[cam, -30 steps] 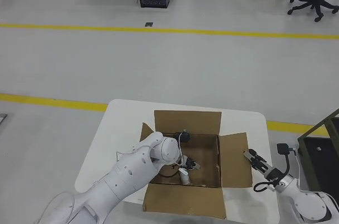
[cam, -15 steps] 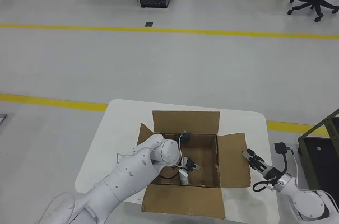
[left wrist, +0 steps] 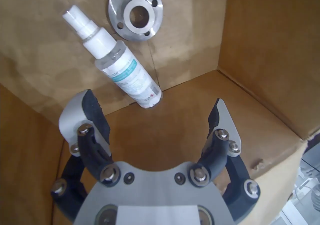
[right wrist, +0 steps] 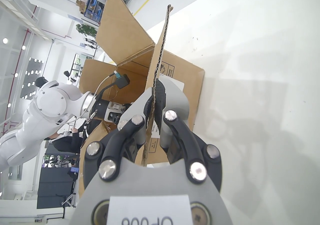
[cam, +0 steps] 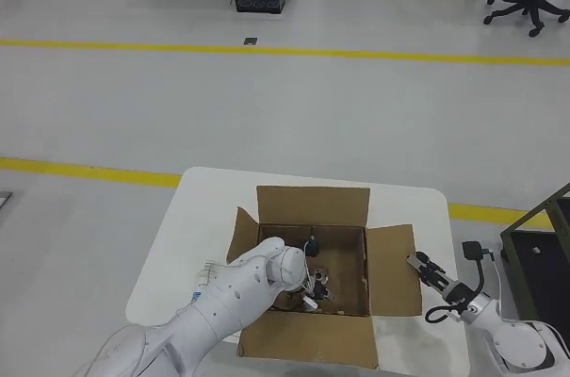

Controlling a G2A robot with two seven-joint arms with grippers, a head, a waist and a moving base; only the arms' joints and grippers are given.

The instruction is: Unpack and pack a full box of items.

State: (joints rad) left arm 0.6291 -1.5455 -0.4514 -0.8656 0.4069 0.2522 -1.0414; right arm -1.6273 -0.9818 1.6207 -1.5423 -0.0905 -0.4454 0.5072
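Your left gripper [left wrist: 152,102] hangs released inside the open brown cardboard box [cam: 308,341], near a white plastic spray bottle [left wrist: 120,65] lying beside a round steel flange [left wrist: 135,11]. Your right gripper [right wrist: 156,93] is clenched on the box's side flap [right wrist: 160,43].

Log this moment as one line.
left hand: open, inside box, near spray bottle | metal flange: beside it | right hand: shut on box flap

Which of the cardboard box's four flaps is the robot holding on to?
The flap on the robot's right side: the right end effector is shut on its outer edge. The left end effector is open inside the box, gripping no flap.
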